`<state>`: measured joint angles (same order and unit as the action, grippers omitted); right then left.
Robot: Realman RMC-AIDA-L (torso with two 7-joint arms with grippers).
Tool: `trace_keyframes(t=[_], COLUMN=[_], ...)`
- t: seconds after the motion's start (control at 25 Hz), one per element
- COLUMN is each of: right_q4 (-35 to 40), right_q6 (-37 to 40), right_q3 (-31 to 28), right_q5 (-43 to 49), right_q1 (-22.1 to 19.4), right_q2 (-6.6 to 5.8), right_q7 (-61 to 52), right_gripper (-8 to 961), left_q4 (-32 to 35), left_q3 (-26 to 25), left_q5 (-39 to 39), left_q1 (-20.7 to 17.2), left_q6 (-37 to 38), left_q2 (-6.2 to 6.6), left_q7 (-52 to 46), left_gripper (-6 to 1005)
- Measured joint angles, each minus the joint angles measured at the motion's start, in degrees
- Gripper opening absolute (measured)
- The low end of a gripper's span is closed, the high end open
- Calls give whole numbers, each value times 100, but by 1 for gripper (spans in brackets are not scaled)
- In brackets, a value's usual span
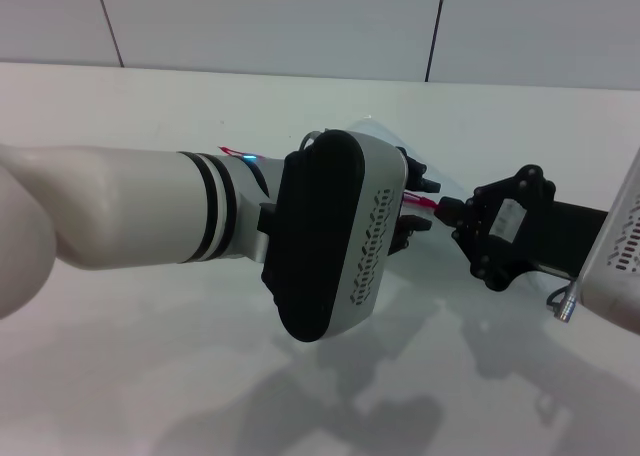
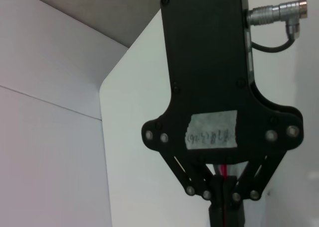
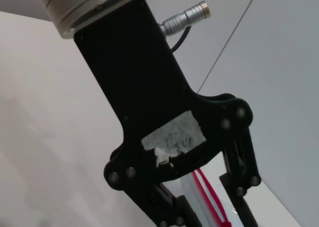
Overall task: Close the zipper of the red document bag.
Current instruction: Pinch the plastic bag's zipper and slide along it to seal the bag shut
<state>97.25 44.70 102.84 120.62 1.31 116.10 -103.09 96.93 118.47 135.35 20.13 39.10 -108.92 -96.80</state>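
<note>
**Mostly hidden: zipper work under way, progress unreadable**

Evidently the closing is in hand but not provably finished. Nearest the head camera, the left arm's bulky white wrist housing crosses the middle of the view and covers almost all of the red document bag point(image 1: 385, 136); only a pale translucent corner shows past the housing, lying on the white desk point(image 1: 150, 376). The left claw point(image 1: 403, 234) sits just behind that housing, over the bag; its fingers are partly spread, not pinched.

Just beyond, the right claw point(image 1: 444, 212) comes in from the robot's right and meets a short stretch of the zipper point(image 1: 420, 201). The left wrist view shows its fingers point(image 2: 225, 192) drawn together with a thin red line between them, so I judge it is pinching the zipper or its pull. In the right wrist view the red strip point(image 3: 209, 197) runs on under the left claw.

How much of the strip is already joined cannot be told. A red sliver near the left forearm suggests the strip reaches that way.

For room: the two claws are close together, the tight spot. Farther off, the desk runs bare to the wall.
</note>
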Motion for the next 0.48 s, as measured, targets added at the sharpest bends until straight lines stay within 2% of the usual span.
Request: trace_keyframes(t=[0.12, 0.32, 0.48], right_q4=[-3, -5, -5], right_q6=[-2, -6, -6], right_q3=[-1, -1, 3], right_q5=[1, -17, -18], right_q1=[5, -8, -6], right_q2=[0, 7, 9], right_q7=[1, 66, 70], right_gripper=[98, 101, 103], left_q4=[-25, -70, -70], left_q3=[0, 0, 0], left_q5=[19, 23, 26], left_q1=[0, 0, 4], left_q6=[1, 1, 1], left_q2=[-6, -7, -14], left_q7=[-2, -4, -5], left_gripper=[424, 311, 307])
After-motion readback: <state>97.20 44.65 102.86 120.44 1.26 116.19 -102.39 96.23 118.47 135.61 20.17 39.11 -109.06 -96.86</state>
